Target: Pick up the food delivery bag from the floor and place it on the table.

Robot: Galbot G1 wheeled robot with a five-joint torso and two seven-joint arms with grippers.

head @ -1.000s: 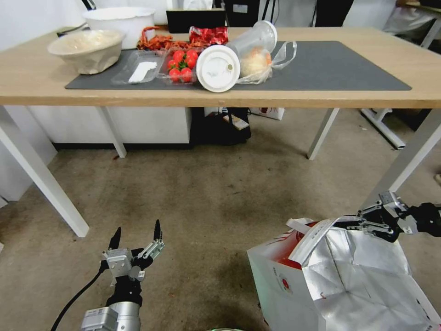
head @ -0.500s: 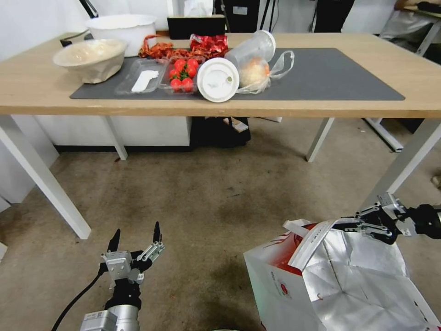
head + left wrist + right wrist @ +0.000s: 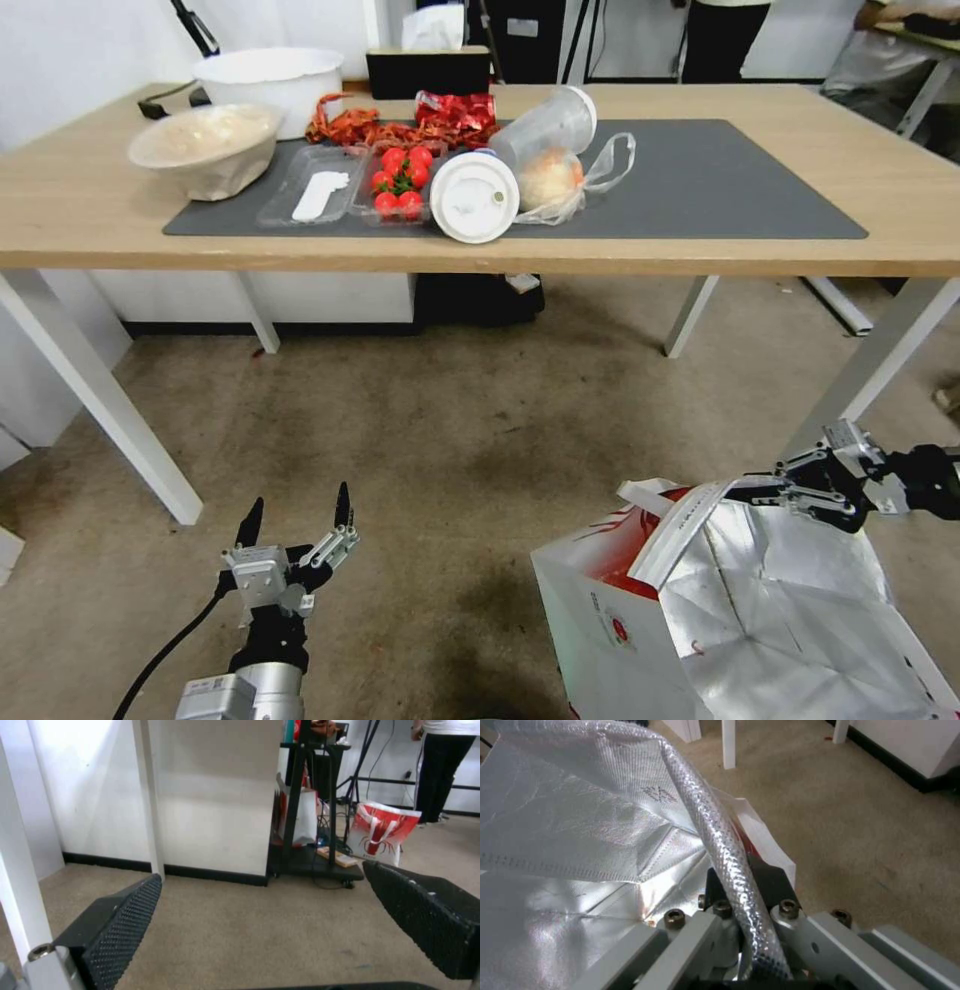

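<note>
The right gripper (image 3: 765,489) pinched the rim of the boxy white-and-red foil-lined food delivery bag (image 3: 740,610), which hung just below it over the stained brownish carpet floor (image 3: 450,440). The lift looked under way; next it needed raising above the light-wood worktop (image 3: 80,225) ahead. The left gripper (image 3: 297,512) waited, fingers spread.

I'm looking at what seems an office or lab room used for robot trials. The floor (image 3: 450,420) is worn brownish carpet with dark stains, the walls plain white with a black skirting board. A light-wood table (image 3: 700,250) on white metal legs stands ahead, and another desk (image 3: 905,30) sits behind at the right. From the left wrist I see a black stand (image 3: 312,832) hung with cables and tripod legs (image 3: 367,768) against the far wall.
</note>
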